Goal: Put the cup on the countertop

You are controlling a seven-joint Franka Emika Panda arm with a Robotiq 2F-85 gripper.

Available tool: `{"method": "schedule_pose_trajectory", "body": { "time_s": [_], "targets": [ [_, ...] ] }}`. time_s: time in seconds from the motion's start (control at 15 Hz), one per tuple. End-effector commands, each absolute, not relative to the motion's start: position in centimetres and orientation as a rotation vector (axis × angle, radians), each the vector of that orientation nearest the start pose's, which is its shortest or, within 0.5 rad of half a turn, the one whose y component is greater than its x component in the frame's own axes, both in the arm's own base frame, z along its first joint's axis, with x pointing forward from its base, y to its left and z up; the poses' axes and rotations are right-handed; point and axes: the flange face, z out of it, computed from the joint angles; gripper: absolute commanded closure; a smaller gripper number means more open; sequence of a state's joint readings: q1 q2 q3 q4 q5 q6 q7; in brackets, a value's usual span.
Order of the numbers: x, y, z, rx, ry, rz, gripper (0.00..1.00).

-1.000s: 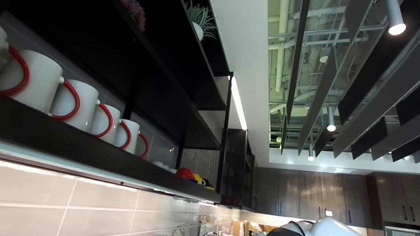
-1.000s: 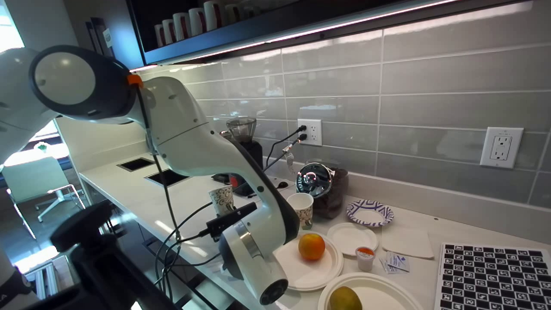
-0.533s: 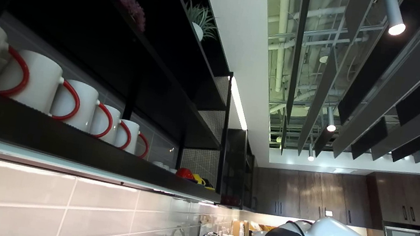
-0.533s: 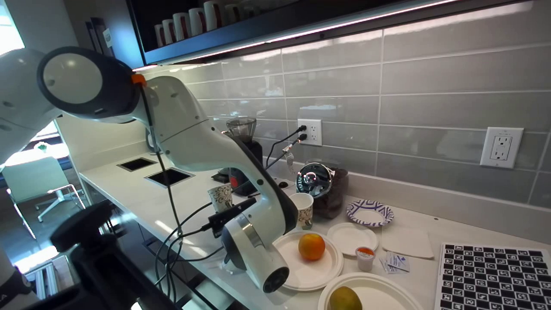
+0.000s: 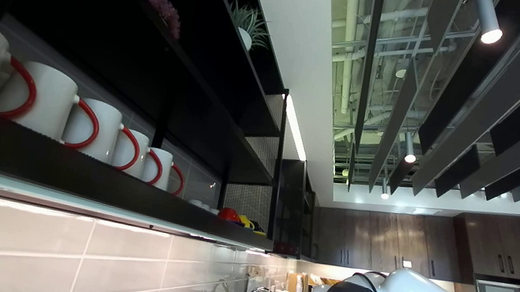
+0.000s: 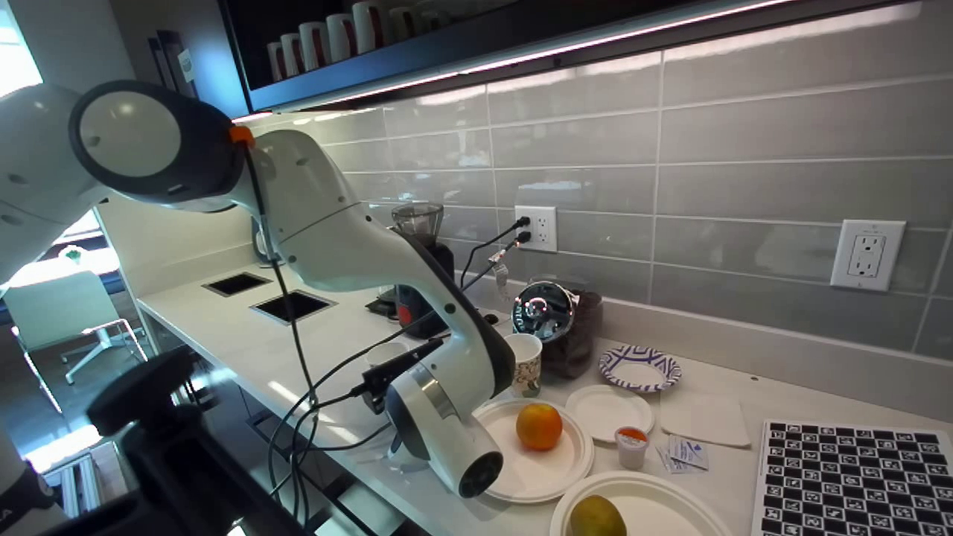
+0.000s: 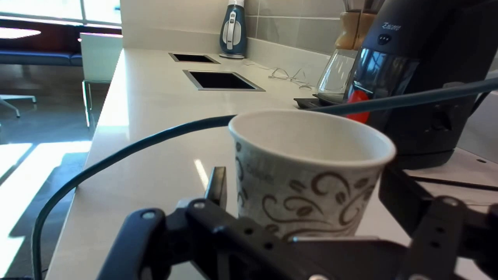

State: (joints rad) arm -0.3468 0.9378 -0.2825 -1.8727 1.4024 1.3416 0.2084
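Observation:
A white paper cup with brown swirls stands roughly upright between the fingers of my gripper. The jaws are open: a clear gap shows between the left finger and the cup's side, and another below the rim on the right. The cup's base is hidden behind the gripper, so its contact with the white countertop cannot be seen directly. In an exterior view only the cup's pale rim shows past the wrist. A similar patterned cup stands farther along the counter.
A black coffee grinder and a glass carafe stand right of the cup. A dark cable arcs behind it. Counter cutouts lie beyond. Plates with an orange are near the wrist. Mugs line the shelf overhead.
The cup, earlier tilted with its patterned side showing in an exterior view, has come free and dropped lower, straightening, with only its rim showing now. The arm has shifted slightly.

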Motion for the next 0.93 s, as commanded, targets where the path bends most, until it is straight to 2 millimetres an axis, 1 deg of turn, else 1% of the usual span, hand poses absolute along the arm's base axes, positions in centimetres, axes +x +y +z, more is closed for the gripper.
{"method": "schedule_pose_trajectory", "body": {
  "time_s": [0.0, 0.33, 0.47, 0.73, 0.87],
  "targets": [
    [47.4, -20.9, 5.6, -1.145, 1.354, 0.883, 0.00],
    [47.0, -21.9, 7.5, -1.219, 1.391, 0.828, 0.00],
    [46.9, -22.2, 8.5, -1.276, 1.403, 0.818, 0.00],
    [46.2, -22.8, 10.4, -1.435, 1.483, 0.800, 0.00],
    [45.9, -23.0, 11.7, -1.542, 1.521, 0.752, 0.00]
  ]
}}
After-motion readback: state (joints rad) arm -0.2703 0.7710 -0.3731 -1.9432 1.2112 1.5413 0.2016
